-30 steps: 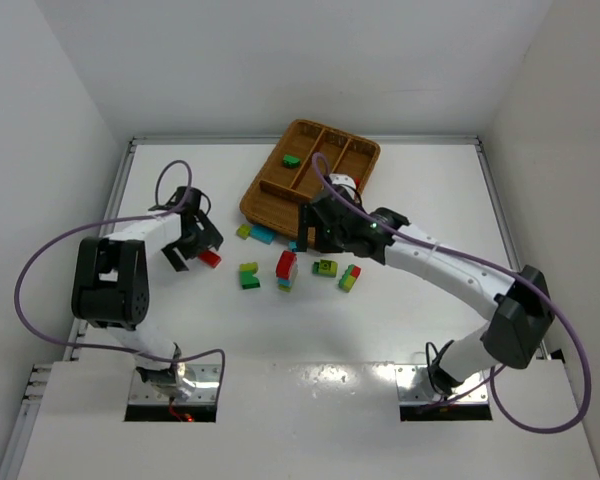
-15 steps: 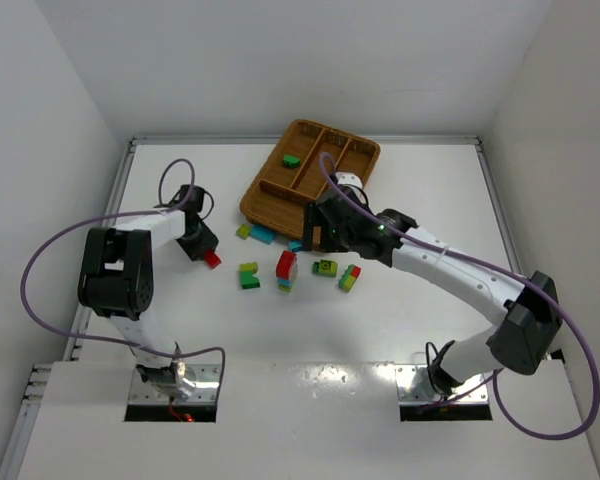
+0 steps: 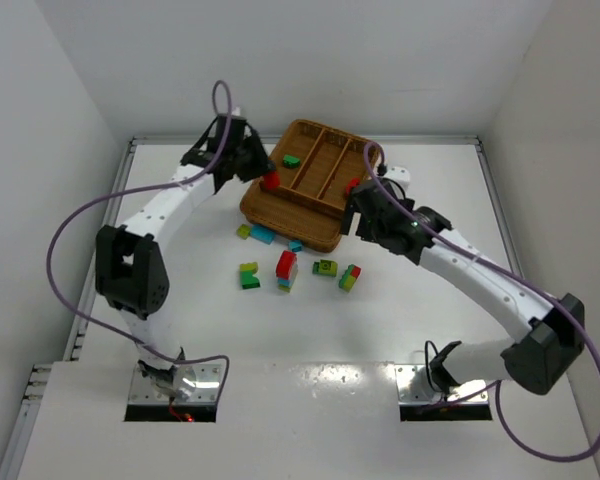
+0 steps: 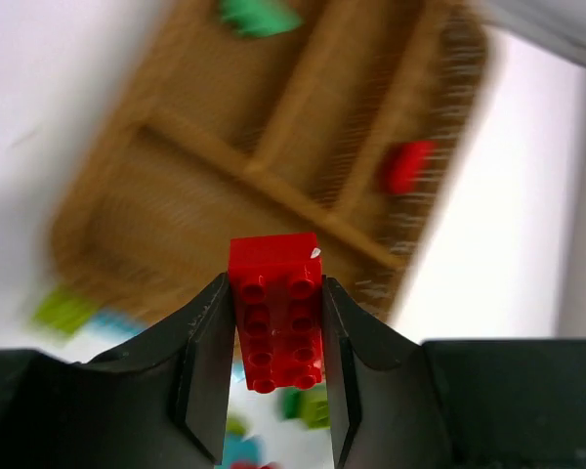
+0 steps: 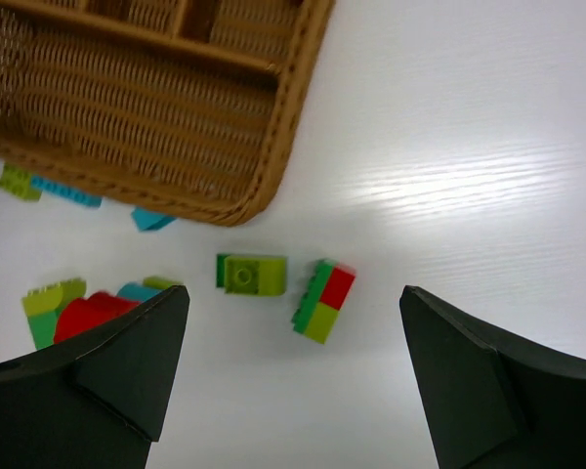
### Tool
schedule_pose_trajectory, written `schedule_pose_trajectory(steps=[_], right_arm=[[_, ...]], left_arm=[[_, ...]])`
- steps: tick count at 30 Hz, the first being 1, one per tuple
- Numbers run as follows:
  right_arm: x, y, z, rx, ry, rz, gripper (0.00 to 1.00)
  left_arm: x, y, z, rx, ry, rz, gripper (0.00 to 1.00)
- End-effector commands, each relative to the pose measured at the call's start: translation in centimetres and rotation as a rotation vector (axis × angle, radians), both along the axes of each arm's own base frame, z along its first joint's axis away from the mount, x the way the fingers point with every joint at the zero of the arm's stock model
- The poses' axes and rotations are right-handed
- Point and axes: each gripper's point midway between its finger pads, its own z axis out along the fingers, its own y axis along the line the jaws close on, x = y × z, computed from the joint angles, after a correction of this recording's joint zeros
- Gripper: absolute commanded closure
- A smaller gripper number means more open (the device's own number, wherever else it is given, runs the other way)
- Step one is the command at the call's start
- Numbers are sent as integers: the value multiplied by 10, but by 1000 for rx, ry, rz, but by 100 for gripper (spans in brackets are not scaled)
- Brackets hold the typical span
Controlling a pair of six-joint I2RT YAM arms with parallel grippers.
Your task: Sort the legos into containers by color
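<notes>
Left gripper (image 3: 263, 174) clamped on a red lego (image 4: 273, 322); right gripper (image 3: 358, 208) spread wide, holding nothing.

Left fingers (image 4: 207, 352) pinch the red lego on its two long sides, studs toward the wrist camera; in the top view it hangs at the left edge of the wicker tray (image 3: 280, 222); whether it touches the rim cannot be told; the tray holds a green lego (image 3: 291, 160) in its left long compartment and a second red lego (image 3: 352, 185) in its right one; right fingers (image 5: 107, 362) sit over bare table by the tray's near-right corner; a green-red-lime lego (image 5: 322, 299) and a lime lego (image 5: 251, 273) lie on the table beneath; more legos lie loose near the tray's front rim.
</notes>
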Motion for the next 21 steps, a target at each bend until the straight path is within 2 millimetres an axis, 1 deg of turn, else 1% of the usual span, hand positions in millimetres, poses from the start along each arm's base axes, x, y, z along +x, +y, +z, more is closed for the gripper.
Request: schedule_pose_trajectory(steps=[1,2,3,4,5,6,7,8,9,10,11,12,13,14,15,16,17,18,20,21], right_arm=[[-1,-32,32,-26,-114,-136,10],[-1,-42,38,-49,-142,-169,10],[-5,-49,45,-37,-167,-190,10],[-7,-54,46,-44,-179,-203,10],[-9,-61,51,-44,-204,-236,10],[-12,-67,51,-44,-215,-254,10],[-16,-74,61,-33,-249,-273,10],[-18,-78,65,-22,-269,-282,10],[-20,-81,67,-13,-280,-294,10],[-21,-83,72,-7,-295,-302,10],[-24,-88,69,-22,-294,-311,10],[-26,-90,70,-23,-293,-311,10],[-27,-93,73,-33,-297,-320,10],[-30,-97,71,-56,-287,-326,10],[-29,-97,71,-62,-282,-326,10],[-29,-98,72,-67,-286,-332,10],[-30,-99,71,-74,-280,-331,10],[-30,-99,71,-74,-280,-331,10],[-29,-99,72,-75,-285,-327,9],[-30,-97,71,-77,-277,-310,9]], left_arm=[[14,-64,7,-72,-42,-190,77],[22,-85,25,-89,-97,-222,77],[28,-98,28,-101,-114,-245,77],[36,-112,7,-105,-79,-260,77],[45,-135,31,-140,-141,-306,77],[49,-147,31,-158,-142,-318,77],[56,-158,31,-164,-159,-329,77],[65,-177,28,-185,-173,-351,77],[68,-187,26,-197,-180,-356,77],[75,-190,23,-201,-190,-356,77],[77,-199,21,-213,-198,-363,77],[83,-211,16,-230,-213,-369,77],[87,-214,11,-229,-212,-369,77],[93,-216,7,-237,-215,-353,75],[99,-220,13,-252,-234,-350,74],[103,-224,-10,-247,-205,-356,72],[106,-226,-14,-258,-198,-348,69],[107,-229,-15,-276,-197,-352,51],[104,-234,-26,-289,-178,-382,39],[101,-240,-23,-293,-187,-392,32]])
